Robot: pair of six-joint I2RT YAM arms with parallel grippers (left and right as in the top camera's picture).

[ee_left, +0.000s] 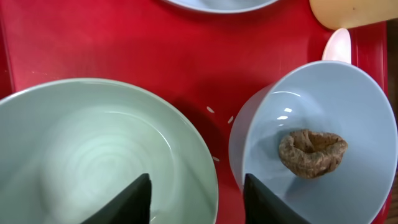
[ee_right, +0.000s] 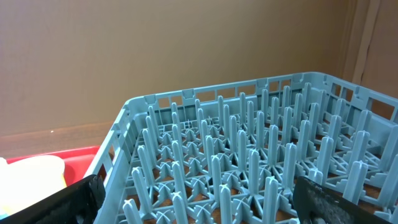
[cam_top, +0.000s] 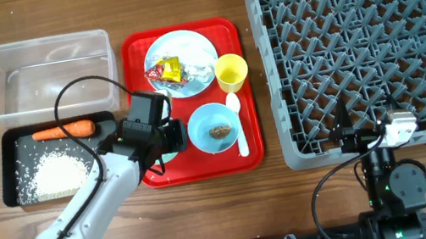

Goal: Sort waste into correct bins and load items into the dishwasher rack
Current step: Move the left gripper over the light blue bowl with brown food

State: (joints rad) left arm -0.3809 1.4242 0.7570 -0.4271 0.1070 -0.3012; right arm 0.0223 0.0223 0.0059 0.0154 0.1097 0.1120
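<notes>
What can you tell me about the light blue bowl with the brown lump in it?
The round light blue bowl looks glossy, like plastic, and stands upright on the flat red tray. A wrinkled brown food lump sits inside; otherwise it's clean. A white spoon lies along its right side; a second pale bowl stands close on its left, red tray showing between.

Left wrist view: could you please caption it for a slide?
Open left gripper above empty round pale green bowl, beside blue bowl holding brown food lump, on flat red tray.
</notes>
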